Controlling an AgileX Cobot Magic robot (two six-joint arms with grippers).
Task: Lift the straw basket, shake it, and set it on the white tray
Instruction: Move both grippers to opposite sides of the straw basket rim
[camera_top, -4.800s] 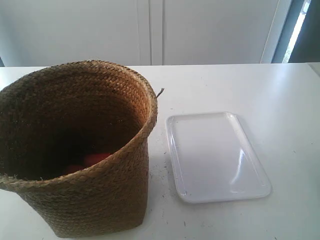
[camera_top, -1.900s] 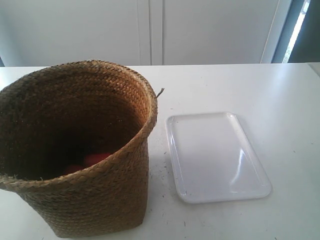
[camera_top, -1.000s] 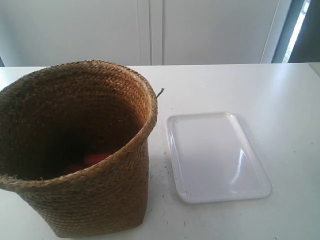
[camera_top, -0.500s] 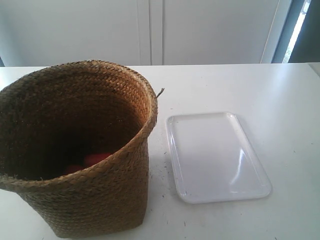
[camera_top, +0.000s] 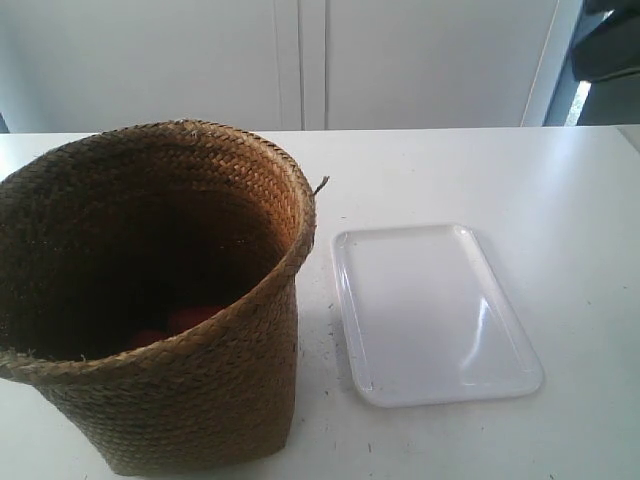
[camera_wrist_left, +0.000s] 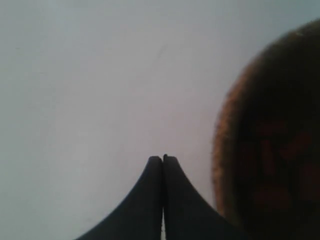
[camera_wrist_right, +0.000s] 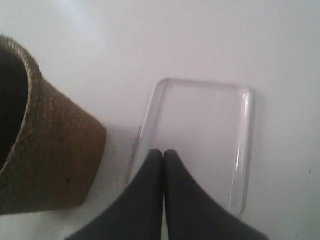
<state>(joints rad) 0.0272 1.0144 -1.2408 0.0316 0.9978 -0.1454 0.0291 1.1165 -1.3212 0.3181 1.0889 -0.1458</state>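
The left gripper (camera_wrist_left: 163, 159) has its two dark fingers pressed together with nothing between them. It hangs above bare white table (camera_wrist_left: 90, 90) beside the straw basket (camera_wrist_left: 270, 145) without touching the rim. From that I judge the lift has not begun, and the jaws would have to part before they could take the braided edge. The basket (camera_top: 200, 410) stands upright on the table at the exterior view's left, its mouth open upward. A few red things (camera_top: 190, 318) lie in its dark bottom; they are probably what the shaking is meant to stir, and a reason to keep the basket level as it rises. A stray strand (camera_top: 320, 185) pokes out from the rim on the tray's side. The white tray (camera_top: 430, 310) lies flat and bare just beside the basket, toward the exterior view's right, with a narrow strip of table between them. Being this near, it keeps the carry short, but the basket looks wider than the tray and will likely need careful centring. The right gripper (camera_wrist_right: 163, 152) is likewise closed on nothing. Its camera looks down from well above onto the tray (camera_wrist_right: 200, 115), with the basket's woven wall (camera_wrist_right: 45, 150) off to one side. Both wrist cameras face the tabletop steeply, so both arms seem raised with their fingers pointing downward, clear of everything. Of the arms, the exterior view shows only a dark shape (camera_top: 610, 45) in its upper right corner, which is part of one; I cannot tell which.
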